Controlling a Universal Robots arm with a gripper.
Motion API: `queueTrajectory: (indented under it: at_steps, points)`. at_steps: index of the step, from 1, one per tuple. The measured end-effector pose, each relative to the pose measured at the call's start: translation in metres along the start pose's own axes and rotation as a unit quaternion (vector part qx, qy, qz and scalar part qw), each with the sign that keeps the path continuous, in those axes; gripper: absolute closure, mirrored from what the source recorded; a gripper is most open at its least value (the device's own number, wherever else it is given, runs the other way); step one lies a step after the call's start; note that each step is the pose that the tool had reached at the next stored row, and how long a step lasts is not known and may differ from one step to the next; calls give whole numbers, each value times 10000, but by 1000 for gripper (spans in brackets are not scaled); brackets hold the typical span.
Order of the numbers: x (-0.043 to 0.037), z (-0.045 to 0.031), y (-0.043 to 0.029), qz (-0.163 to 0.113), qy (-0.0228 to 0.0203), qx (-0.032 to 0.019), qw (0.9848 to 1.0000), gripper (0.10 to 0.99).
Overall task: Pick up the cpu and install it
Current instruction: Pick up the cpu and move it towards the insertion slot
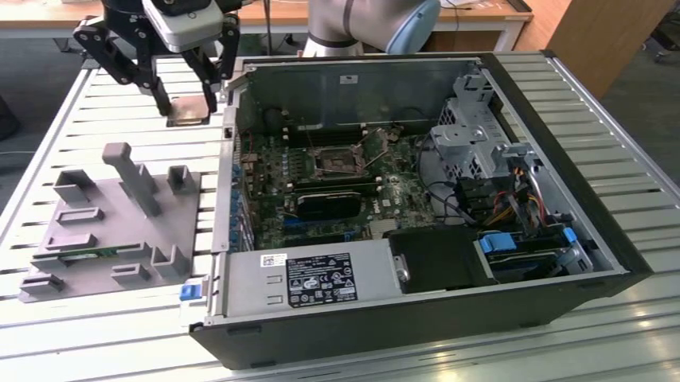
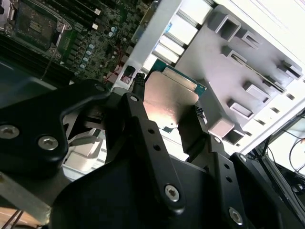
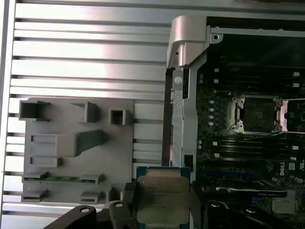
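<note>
My black two-finger gripper [image 1: 189, 108] is clamped on the edges of the flat, square, silver-topped cpu [image 3: 162, 202], outside the open black computer case [image 1: 595, 239], at its ten o'clock in the exterior view. I judge this thin hold could let it tilt. Seated skew, it would bend pins in the empty socket [image 1: 338, 161]. The print on its lid is too small to read.

From my remote station I count: one cpu [image 3: 162, 198], one gripper [image 1: 189, 110], one open computer case [image 1: 351, 87], one grey holder tray [image 1: 101, 235], one green memory stick [image 3: 59, 179], one processor socket [image 3: 257, 114], one slatted table [image 1: 107, 111]
</note>
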State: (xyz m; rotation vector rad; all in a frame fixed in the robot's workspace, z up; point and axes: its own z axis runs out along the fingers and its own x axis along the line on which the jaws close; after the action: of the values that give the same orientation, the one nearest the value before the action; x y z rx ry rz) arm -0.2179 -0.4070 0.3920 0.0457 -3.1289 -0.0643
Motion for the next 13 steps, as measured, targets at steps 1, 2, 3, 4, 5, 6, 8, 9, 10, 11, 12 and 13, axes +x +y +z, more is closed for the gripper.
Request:
queueTrajectory:
  at_steps: [1, 2, 3, 4, 5, 6, 8, 9, 10, 11, 12, 13]
  points:
    - [-9, 0, 0, 0, 0, 0, 10000, 553]
    - [-17, 0, -1, 0, 0, 0, 10000, 553]
    - [-25, 0, -1, 0, 0, 0, 10000, 553]
    - [-34, -1, -1, 0, 0, 0, 10000, 553]
    - [-43, 0, -1, -1, 0, 0, 10000, 553]
    - [-52, 0, -2, -1, 0, 0, 10000, 553]
    - [-69, 0, -2, -1, 0, 0, 10000, 553]
    - [-79, 0, -2, -1, 0, 0, 10000, 553]
    - [-90, 0, -3, -1, 0, 0, 10000, 553]
    - [-100, 0, -3, -1, 0, 0, 10000, 553]
    - [-112, 0, -3, -1, 0, 0, 10000, 553]
    - [-124, 0, -4, -1, 0, 0, 10000, 553]
